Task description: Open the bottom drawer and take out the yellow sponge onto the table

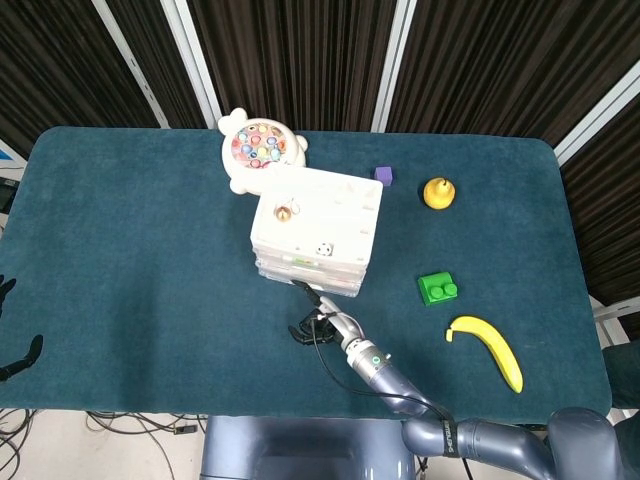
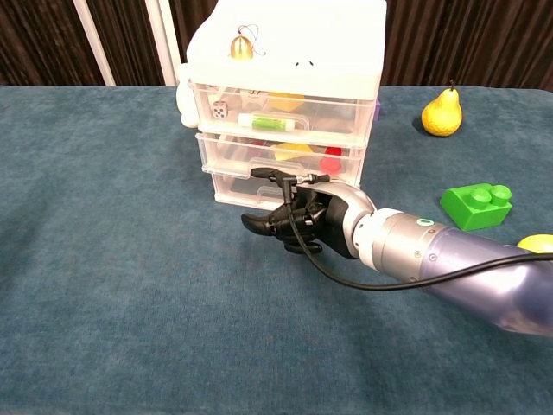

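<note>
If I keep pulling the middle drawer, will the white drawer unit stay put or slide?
Probably slide: the drawer unit looks like thin, light plastic, sitting loose on the cloth. The right hand pulls low, so tipping seems unlikely. Its few small contents add little weight.

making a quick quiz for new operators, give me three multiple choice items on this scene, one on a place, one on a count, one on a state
1. Where does the yellow pear lie?
A. on the table right of the white plastic drawer unit
B. in the top drawer
C. by the left table edge

2. How many drawers does the unit have?
A. two
B. three
C. five

3. What is the right hand doing?
A. holding the curved yellow banana
B. resting flat on the table
C. pulling at the middle drawer front

Answers: 1 A, both views show it there. 2 B, the chest view shows three stacked fronts. 3 C, its fingers sit at that front.
</note>
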Robot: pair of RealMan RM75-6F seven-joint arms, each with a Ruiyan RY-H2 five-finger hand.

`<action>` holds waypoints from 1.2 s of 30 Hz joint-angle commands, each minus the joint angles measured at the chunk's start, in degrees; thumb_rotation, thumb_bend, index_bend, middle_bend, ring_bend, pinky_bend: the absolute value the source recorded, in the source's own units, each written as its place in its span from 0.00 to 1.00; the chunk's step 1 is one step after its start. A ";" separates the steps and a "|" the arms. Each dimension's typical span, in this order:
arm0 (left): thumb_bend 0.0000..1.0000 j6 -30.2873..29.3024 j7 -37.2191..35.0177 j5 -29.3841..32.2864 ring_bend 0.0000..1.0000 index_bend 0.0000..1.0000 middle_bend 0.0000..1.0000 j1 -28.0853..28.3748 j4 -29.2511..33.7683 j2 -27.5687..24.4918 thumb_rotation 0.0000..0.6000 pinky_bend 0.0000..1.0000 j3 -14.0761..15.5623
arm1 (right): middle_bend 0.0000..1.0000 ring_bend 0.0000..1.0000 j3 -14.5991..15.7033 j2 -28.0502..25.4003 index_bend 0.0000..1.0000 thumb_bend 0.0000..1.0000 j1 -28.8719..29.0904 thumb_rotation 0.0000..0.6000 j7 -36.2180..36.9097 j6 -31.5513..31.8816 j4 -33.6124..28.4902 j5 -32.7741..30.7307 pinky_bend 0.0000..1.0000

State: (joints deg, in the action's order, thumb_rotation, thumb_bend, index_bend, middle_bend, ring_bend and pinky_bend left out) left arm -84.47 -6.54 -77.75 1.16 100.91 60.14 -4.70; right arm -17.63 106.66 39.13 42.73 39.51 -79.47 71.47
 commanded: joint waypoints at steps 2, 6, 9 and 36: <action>0.36 0.12 0.09 0.12 0.00 0.03 0.00 0.03 -0.02 -0.01 1.00 0.00 0.01 | 1.00 1.00 0.95 -0.44 0.00 0.48 -0.15 1.00 1.71 0.17 -0.37 1.93 1.00; 0.36 0.24 0.24 0.19 0.00 0.03 0.00 0.06 0.01 -0.02 1.00 0.00 0.03 | 1.00 1.00 1.59 -0.78 0.00 0.48 -0.20 1.00 2.74 0.42 -0.75 3.17 1.00; 0.36 0.26 0.33 0.29 0.00 0.03 0.00 0.07 0.08 -0.04 1.00 0.00 0.00 | 1.00 1.00 2.12 -0.93 0.00 0.48 -0.27 1.00 3.52 0.80 -0.92 3.94 1.00; 0.36 0.19 0.69 0.39 0.00 0.03 0.00 0.08 0.13 0.06 1.00 0.00 -0.06 | 1.00 1.00 6.50 -2.03 0.00 0.48 -1.61 1.00 5.55 4.13 -3.55 6.48 1.00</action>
State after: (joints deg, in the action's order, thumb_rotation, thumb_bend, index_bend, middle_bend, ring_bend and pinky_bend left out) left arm -84.28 -5.84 -77.36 1.24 101.04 60.21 -4.76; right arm -11.15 104.64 37.54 48.29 43.61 -82.99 77.95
